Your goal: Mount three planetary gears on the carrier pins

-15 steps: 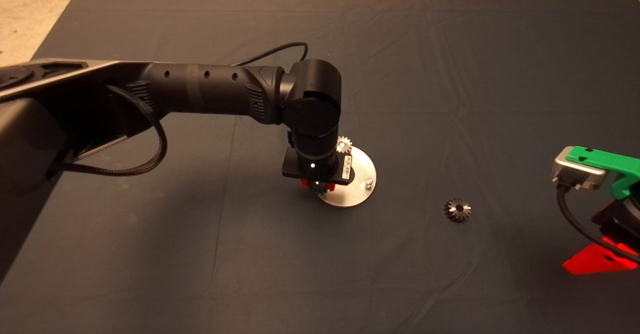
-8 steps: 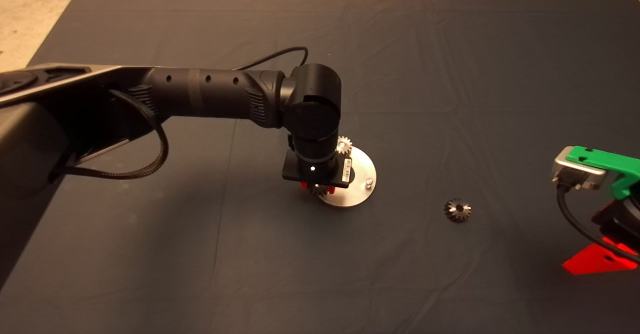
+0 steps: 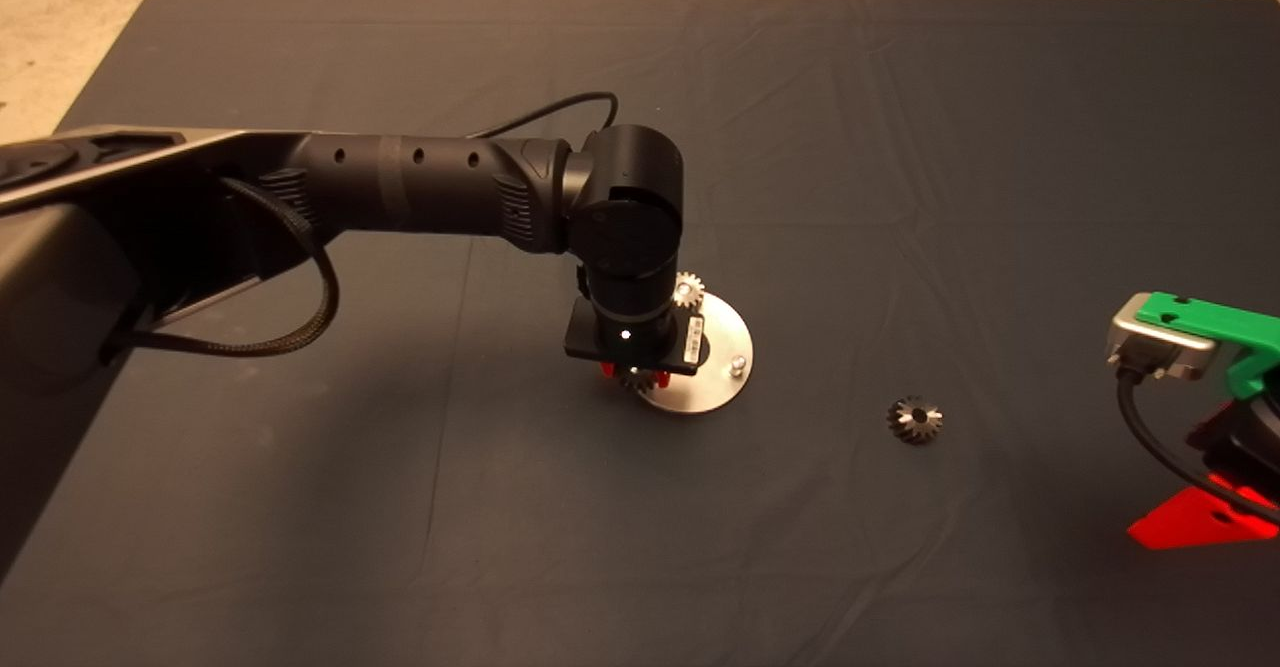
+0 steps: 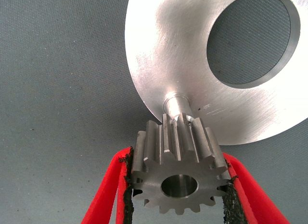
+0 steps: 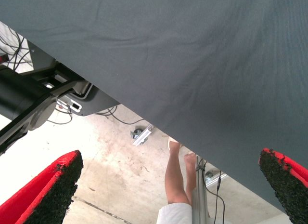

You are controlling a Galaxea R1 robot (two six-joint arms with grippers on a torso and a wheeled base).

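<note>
My left tool (image 4: 178,185) is clamped on a planetary gear (image 4: 179,168), one black pad against the teeth on either side, the bore facing my wrist camera. Just beyond the gear, in the centre of the left wrist picture, stands a bare carrier pin (image 4: 176,104) rising from the shiny disc (image 4: 168,50). The pin shows past the gear's far edge, not through the bore, so I judge the hole is not yet lined up; the gear must shift toward the pin until bore and stud share one axis, then go straight down along it.

In the head view my left arm comes from the left edge and the tool sits over the lower left rim of the disc at the middle of the frame. One gear (image 3: 687,290) already sits at the disc's upper edge, another pin (image 3: 738,362) stands bare at its right side, and a third gear (image 3: 914,419) lies on the surface well to the right.

My right tool (image 3: 1195,522) waits at the lower right edge, fingers spread wide, holding nothing.
</note>
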